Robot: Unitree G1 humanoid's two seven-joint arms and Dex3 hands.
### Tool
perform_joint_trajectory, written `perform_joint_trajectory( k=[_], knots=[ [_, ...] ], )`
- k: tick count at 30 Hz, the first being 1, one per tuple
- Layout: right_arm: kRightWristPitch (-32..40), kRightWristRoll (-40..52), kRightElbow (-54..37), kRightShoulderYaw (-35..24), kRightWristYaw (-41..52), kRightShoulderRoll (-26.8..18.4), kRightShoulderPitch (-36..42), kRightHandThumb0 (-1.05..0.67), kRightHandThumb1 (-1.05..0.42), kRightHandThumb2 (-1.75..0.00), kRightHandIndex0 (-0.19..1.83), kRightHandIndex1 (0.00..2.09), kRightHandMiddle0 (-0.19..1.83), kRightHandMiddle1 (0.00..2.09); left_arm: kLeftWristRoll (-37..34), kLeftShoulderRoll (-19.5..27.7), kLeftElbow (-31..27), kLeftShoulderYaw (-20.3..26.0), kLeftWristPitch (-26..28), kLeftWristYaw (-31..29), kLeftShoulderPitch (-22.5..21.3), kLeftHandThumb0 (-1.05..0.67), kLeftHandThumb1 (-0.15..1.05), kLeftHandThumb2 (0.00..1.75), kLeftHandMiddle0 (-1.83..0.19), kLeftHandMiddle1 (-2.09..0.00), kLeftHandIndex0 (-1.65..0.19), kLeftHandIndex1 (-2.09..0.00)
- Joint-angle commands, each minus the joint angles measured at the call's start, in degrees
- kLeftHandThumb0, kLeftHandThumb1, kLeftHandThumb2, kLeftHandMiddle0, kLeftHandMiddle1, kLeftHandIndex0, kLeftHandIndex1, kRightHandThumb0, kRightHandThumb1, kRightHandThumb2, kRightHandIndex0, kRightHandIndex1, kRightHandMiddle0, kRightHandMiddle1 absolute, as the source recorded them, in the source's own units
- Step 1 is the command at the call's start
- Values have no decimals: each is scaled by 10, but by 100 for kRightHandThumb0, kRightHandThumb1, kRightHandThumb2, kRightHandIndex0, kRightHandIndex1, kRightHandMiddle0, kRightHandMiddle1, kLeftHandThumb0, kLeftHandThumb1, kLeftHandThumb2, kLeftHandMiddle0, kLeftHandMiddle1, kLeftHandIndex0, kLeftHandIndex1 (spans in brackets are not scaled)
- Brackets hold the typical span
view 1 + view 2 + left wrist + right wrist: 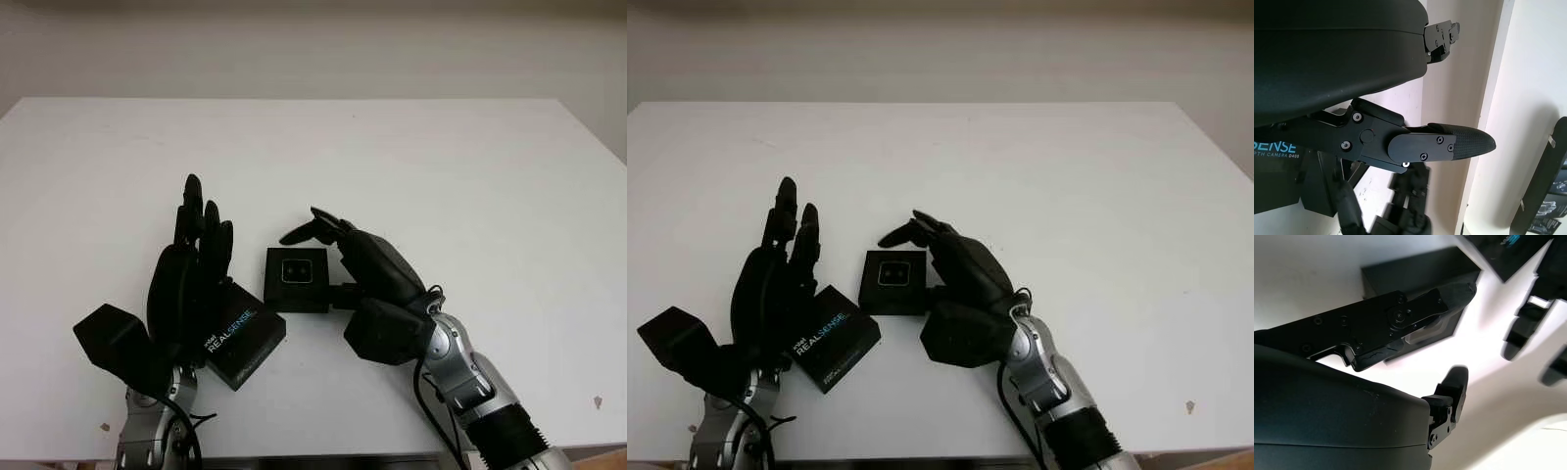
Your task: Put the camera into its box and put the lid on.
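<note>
The box [297, 279] sat open on the table [411, 157]. The right hand [367, 262] touched it, fingers empty. Beside it, the left hand [191, 279], fingers uncurled, hovered above the lid [245, 333].

So it's a plain white tabletop [411, 157], most of it bare toward the far edge and both far corners. Two things sit on it, both toward the near edge, a bit left of the middle. One's a small black open box [298, 279] with a camera visible inside. Just beside it, closer to the near left corner, a black lid [243, 336] printed "REALSENSE" lies turned at an angle to the edges.
</note>
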Motion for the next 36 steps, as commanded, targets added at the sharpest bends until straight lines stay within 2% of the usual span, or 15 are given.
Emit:
perform_joint_trajectory(
  k=[1,9,13,18,21,22,25,28,29,31,33,36],
  knots=[
    [-4,-9,-31,2,0,-8,7,-68,-96,-5,-2,4,16,33,-3,4,3,4,1,-3,13,-76,105,38,19,0,19,0],
    [4,-22,-96,1,13,-11,21,-66,-92,-4,-5,3,15,27,-4,10,5,6,-2,-7,14,-76,105,38,19,0,19,0],
    [-1,-25,-113,-3,20,-19,24,-68,-94,-6,-9,2,0,17,-7,10,2,7,1,-7,13,-76,105,38,19,0,19,0],
    [18,63,-119,-34,74,-19,24,-69,-97,-6,-8,3,-7,11,-10,17,-11,13,7,-8,12,-74,105,37,19,0,19,0],
    [36,125,-122,-60,104,-19,21,-70,-100,-7,-6,4,-5,11,28,37,-49,16,23,12,16,-71,105,36,19,0,19,0],
    [47,145,-125,-71,117,-22,18,-70,-100,-7,-6,5,-5,11,76,51,-78,13,32,33,23,-70,105,36,19,0,19,0],
    [85,187,-138,-105,142,-31,6,-68,-101,-6,-8,4,-5,9,266,69,-187,-5,88,113,56,-60,105,19,1,-8,6,-7],
    [114,191,-146,-130,136,-38,-6,-69,-100,-6,-6,5,-2,10,403,61,-280,-34,142,140,92,-56,102,8,-18,-12,-6,-11],
    [126,191,-148,-136,137,-42,-11,-68,-99,-5,-6,6,-2,10,443,63,-309,-45,164,130,105,-61,102,7,-21,-11,-8,-12],
    [149,187,-153,-147,136,-48,-20,-70,-99,-5,-6,5,-2,9,506,79,-370,-64,214,72,136,-70,104,7,-17,-8,-5,-9],
    [171,187,-160,-156,132,-50,-24,-69,-99,-5,-6,5,-2,8,536,87,-418,-74,241,18,166,-79,104,8,-4,-3,5,-4],
    [198,196,-168,-168,125,-43,-26,-70,-99,-5,-7,5,-3,7,577,81,-462,-90,261,-24,199,-86,103,6,8,-1,13,-1]
  ],
)
